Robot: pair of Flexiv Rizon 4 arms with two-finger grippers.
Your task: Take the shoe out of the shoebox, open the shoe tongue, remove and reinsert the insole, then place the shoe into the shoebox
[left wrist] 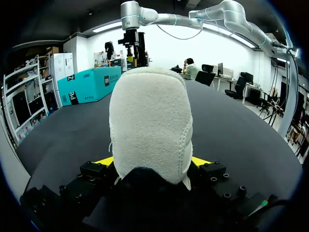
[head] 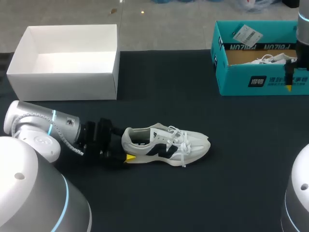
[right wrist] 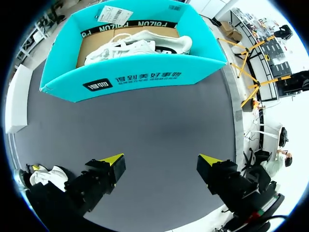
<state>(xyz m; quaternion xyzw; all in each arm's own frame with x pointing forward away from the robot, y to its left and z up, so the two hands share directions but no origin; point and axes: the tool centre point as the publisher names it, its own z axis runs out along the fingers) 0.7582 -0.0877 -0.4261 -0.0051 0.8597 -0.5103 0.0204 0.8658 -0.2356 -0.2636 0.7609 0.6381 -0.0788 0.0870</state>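
Note:
A white shoe (head: 166, 144) with a dark side mark lies on its sole on the black table, toe pointing right. My left gripper (head: 126, 148) is at its heel, low over the table. In the left wrist view the fuzzy heel (left wrist: 149, 121) fills the gap of the left gripper (left wrist: 153, 162), a yellow tip pressed against each side. My right gripper (head: 289, 84) hangs open in front of the teal shoebox (head: 260, 82), nothing between its fingers. From the right wrist, the right gripper (right wrist: 163, 159) stands over bare table, short of the shoebox (right wrist: 135, 75); the shoe (right wrist: 46, 176) lies far off beside it.
A second white shoe (head: 268, 59) lies inside the teal shoebox, also seen as the shoe (right wrist: 140, 43) in the right wrist view. An empty white box (head: 63, 84) stands at the back left. The table between the boxes and the shoe is bare.

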